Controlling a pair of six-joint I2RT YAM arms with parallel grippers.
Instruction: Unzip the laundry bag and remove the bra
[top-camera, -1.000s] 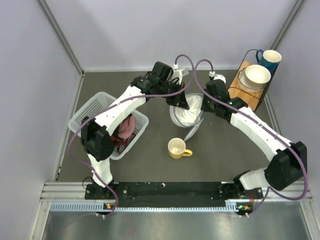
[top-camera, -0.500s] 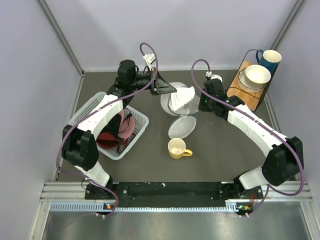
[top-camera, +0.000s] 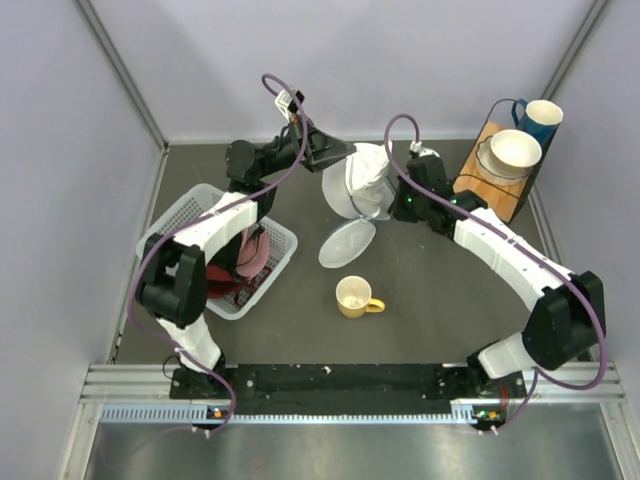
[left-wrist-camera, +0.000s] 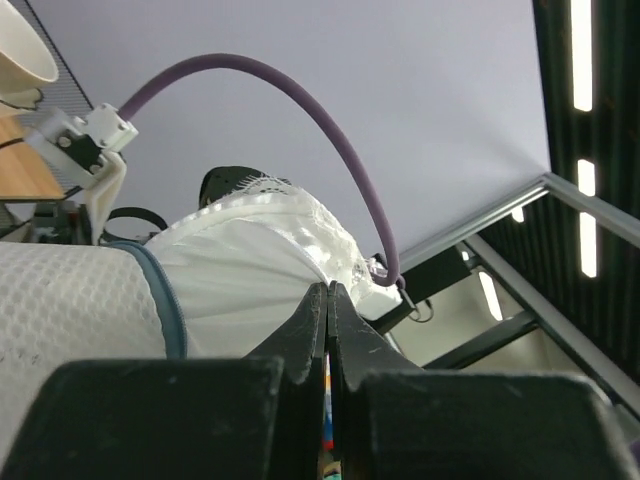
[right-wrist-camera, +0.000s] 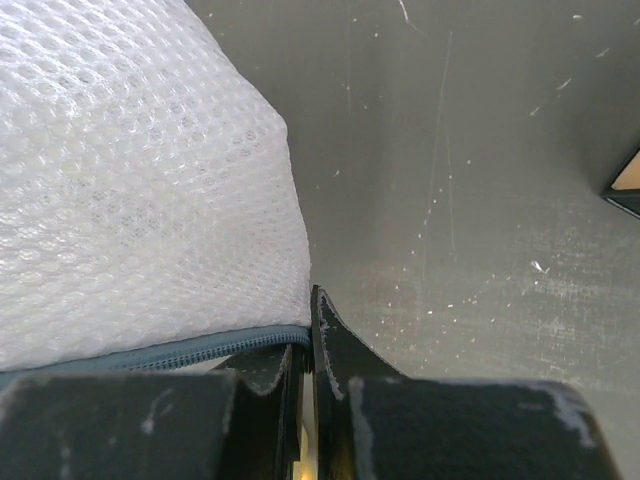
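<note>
Left arm (top-camera: 215, 225) bent over the white basket (top-camera: 165, 228), pointing to 3 o'clock, left gripper (top-camera: 345, 155) pinched tight on the white bra (top-camera: 368, 172), laundry bag (top-camera: 347, 243) hanging open at 12 o'clock from the yellow mug (top-camera: 355, 296), right gripper (top-camera: 398, 205) pinched on its zip edge, right arm (top-camera: 500, 245) stretched toward 10 o'clock.

From my station I count two arms, the left arm (top-camera: 222, 222) and the right arm (top-camera: 503, 250), one laundry bag (top-camera: 364, 183), one white lattice basket (top-camera: 178, 216), two mugs, a yellow mug (top-camera: 355, 297) and a blue mug (top-camera: 541, 119), one white bowl (top-camera: 514, 150) and one wooden tray (top-camera: 482, 182).
</note>
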